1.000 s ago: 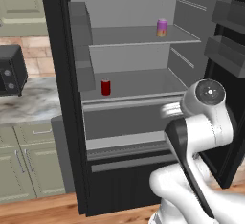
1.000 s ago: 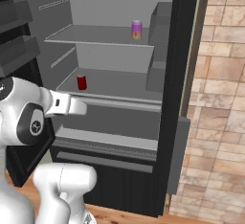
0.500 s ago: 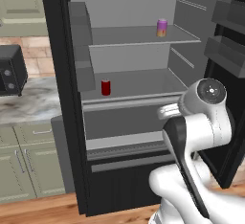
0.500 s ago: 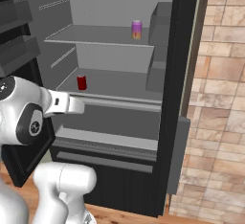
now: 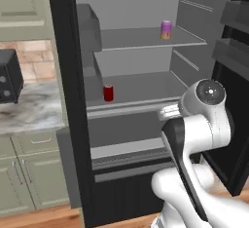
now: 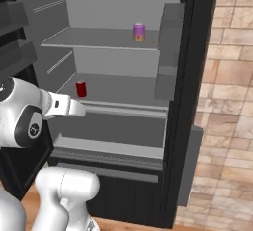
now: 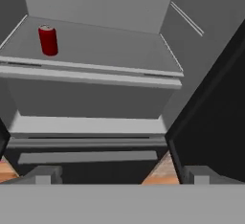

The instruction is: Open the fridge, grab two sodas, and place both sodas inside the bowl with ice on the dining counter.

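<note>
The fridge [image 5: 131,76] stands wide open, tall and black outside, smooth and grey inside. A round red can [image 5: 108,93] stands upright on the middle shelf [image 5: 141,88], near the front edge and toward the left wall as seen in the left base view. A second can [image 5: 166,29], purple on top and going orange lower down, stands upright on the shelf above it, more to the right. The two cans are well apart, and nothing touches them. Below the middle shelf sits a flat grey drawer front [image 6: 111,126], and under that the black lower part of the fridge. Grey boxy bins hang on the open doors on both sides. The white arm [image 5: 202,124] is bent in front of the fridge, below and to the right of the red can. In the hand view the jaws are spread wide and hold nothing, with the red can [image 7: 48,40] up and to the left of them. Left of the fridge are a black microwave [image 5: 9,76] on a marble counter [image 5: 34,110] and pale green cupboards [image 5: 29,178]. Right of the fridge is a brick wall [image 6: 227,106]. The floor is wood.
</note>
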